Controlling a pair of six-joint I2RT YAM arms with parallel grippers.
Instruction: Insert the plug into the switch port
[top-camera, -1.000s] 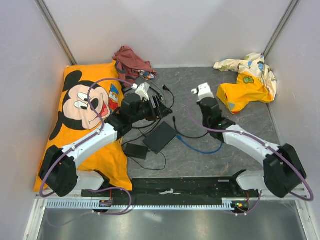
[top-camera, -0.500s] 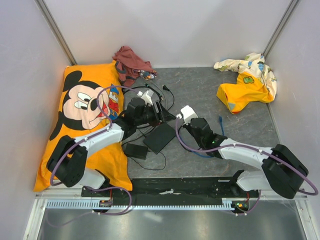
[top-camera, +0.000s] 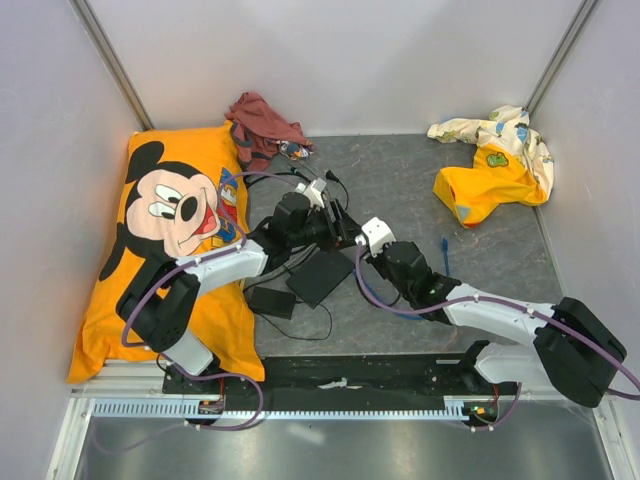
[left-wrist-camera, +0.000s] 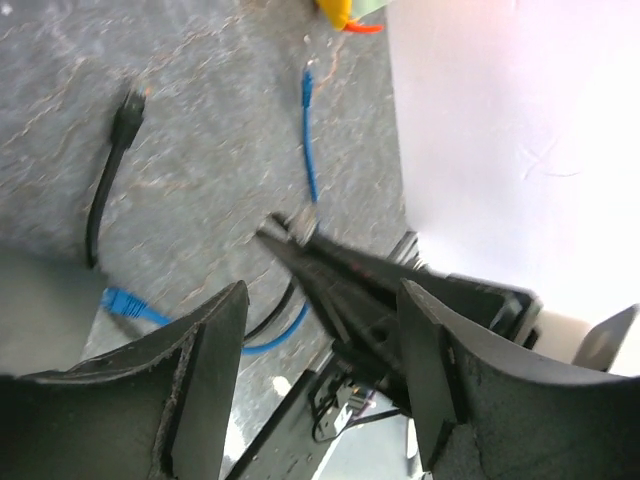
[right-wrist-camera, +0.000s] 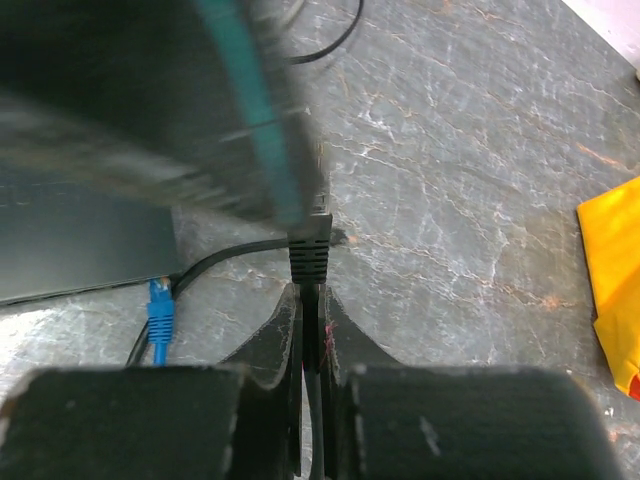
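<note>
Grey marbled tabletop (top-camera: 400, 170), flat black switch box (top-camera: 320, 273) centre-left.
Pinched in the right gripper (right-wrist-camera: 310, 297), a black plug (right-wrist-camera: 310, 250); left gripper (left-wrist-camera: 322, 290) spread wide.

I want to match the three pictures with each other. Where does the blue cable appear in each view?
Top external: the blue cable shows a short piece above the right forearm, and another stretch below the right gripper.
Left wrist: a thin strand at upper middle, and a blue connector at lower left.
Right wrist: only a blue connector, lower left.
Shared landmark: the grey marbled tabletop.
</note>
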